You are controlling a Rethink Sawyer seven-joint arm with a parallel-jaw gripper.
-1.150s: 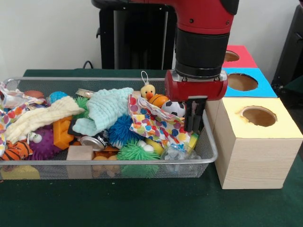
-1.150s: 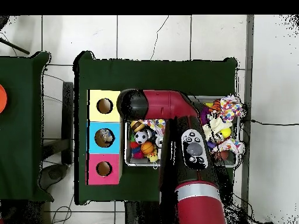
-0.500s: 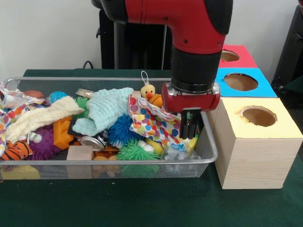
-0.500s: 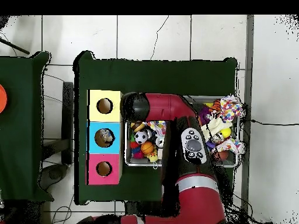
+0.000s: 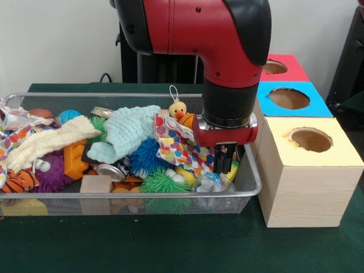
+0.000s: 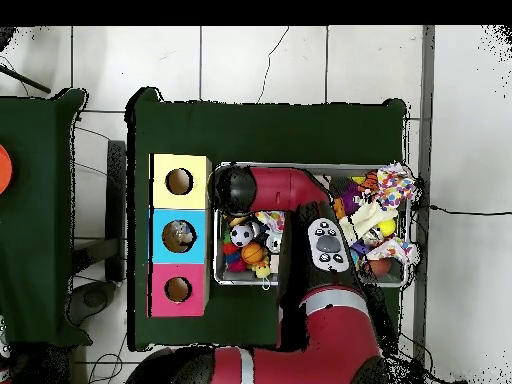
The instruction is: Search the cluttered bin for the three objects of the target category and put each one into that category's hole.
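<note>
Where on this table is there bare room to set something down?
Free: the green cloth in front of the wire bin, and the wide strip beyond the bin and boxes overhead. Crowded: the bin is heaped, the gripper down in its corner beside the yellow-topped box.

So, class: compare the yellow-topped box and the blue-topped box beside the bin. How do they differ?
The yellow-topped box stands nearest the front-view camera, showing its pale wooden front; the blue-topped box sits behind it, showing its top and a strip of its left side. Overhead, something lies in the blue hole; the yellow hole looks empty. Both tops have one round hole.

Three boxes — one bin — one duck.
</note>
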